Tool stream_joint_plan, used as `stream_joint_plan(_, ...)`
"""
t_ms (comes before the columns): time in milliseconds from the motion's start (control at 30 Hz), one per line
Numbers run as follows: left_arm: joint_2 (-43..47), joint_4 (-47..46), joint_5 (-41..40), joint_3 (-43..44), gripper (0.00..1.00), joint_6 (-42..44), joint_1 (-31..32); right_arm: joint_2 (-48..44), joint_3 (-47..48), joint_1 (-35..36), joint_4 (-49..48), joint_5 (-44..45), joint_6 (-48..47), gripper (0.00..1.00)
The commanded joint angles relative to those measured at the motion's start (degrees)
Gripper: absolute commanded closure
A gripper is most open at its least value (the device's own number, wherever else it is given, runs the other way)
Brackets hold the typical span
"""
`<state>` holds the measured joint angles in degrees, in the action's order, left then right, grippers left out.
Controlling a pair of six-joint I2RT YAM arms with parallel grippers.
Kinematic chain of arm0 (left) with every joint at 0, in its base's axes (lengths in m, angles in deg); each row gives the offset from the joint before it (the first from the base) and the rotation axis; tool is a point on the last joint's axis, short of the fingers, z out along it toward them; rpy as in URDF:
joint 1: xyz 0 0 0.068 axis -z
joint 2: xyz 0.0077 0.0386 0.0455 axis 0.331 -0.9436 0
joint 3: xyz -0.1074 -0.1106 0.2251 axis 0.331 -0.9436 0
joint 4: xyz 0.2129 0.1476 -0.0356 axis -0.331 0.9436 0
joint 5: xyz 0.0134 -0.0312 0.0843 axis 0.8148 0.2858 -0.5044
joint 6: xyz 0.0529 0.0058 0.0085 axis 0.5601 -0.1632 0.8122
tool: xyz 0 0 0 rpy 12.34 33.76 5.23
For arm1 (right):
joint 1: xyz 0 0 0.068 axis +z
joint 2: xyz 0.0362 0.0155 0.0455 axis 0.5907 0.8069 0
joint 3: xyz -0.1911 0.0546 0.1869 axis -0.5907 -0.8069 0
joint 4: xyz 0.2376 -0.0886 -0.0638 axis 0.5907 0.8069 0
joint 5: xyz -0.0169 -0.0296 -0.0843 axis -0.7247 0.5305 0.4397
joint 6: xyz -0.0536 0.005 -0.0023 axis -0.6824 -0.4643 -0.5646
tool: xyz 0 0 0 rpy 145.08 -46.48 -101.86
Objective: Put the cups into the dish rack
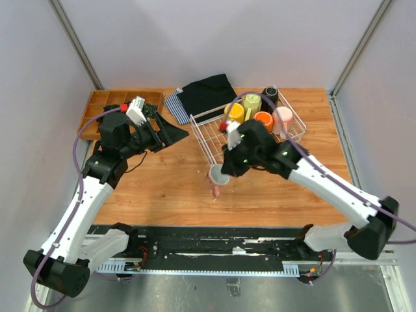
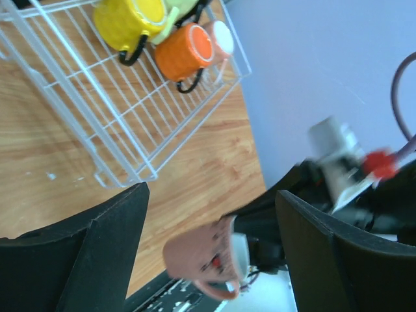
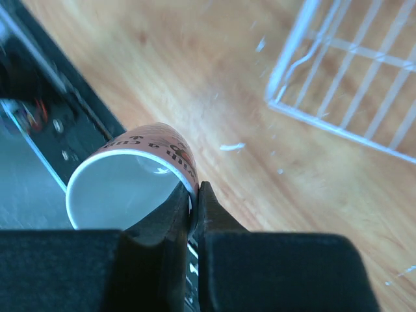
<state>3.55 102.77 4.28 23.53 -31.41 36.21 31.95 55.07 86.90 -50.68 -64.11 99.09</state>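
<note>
Wood-grain surface point(image 1: 162, 188), light brown. Brown compartment tray point(image 1: 104, 101) at far left corner, dividers visible, near part hidden. Black cloth point(image 1: 209, 93) folded at far edge, near middle. Striped cloth point(image 1: 174, 105), blue and white, just left of black cloth, touching it. Black rail point(image 1: 214, 242) along near edge of surface. Plain grey walls behind and at both sides. Metal posts point(image 1: 75, 42) in far corners. Small white flecks point(image 3: 232, 147) on wood.

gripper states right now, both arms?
left gripper: open, empty.
right gripper: closed on the rim of the dusty pink mug.
</note>
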Motion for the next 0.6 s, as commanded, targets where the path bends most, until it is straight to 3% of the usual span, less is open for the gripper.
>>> stream_joint_plan(0,0.16,-12.74,9.44,-3.0,0.17,-6.17,-0.45,-7.92,3.98,-9.72,-3.26,-4.69,7.65,0.99)
stream_joint_plan(167,0.09,-25.79,14.94,-8.26,0.17,-12.5,-0.4,-10.23,6.86,-22.29,-8.44,-13.58,13.17,0.99)
stream_joint_plan(233,-0.12,-36.22,17.68,-11.21,0.19,-16.48,-0.28,-10.11,6.47,-25.39,-12.98,-16.78,16.73,0.99)
stream_joint_plan(300,-1.11,-43.56,19.51,-13.13,0.21,-19.55,0.32,-9.71,6.04,-26.78,-17.43,-18.04,19.84,0.99)
stream_joint_plan(467,-5.0,-48.81,17.81,-13.07,0.22,-22.14,4.43,-8.78,4.58,-27.67,-29.11,-18.87,26.88,0.99)
stream_joint_plan(567,-7.68,-57.4,16.7,-14.48,0.23,-29.0,5.99,-8.17,4.07,-27.67,-33.23,-18.19,27.54,0.99)
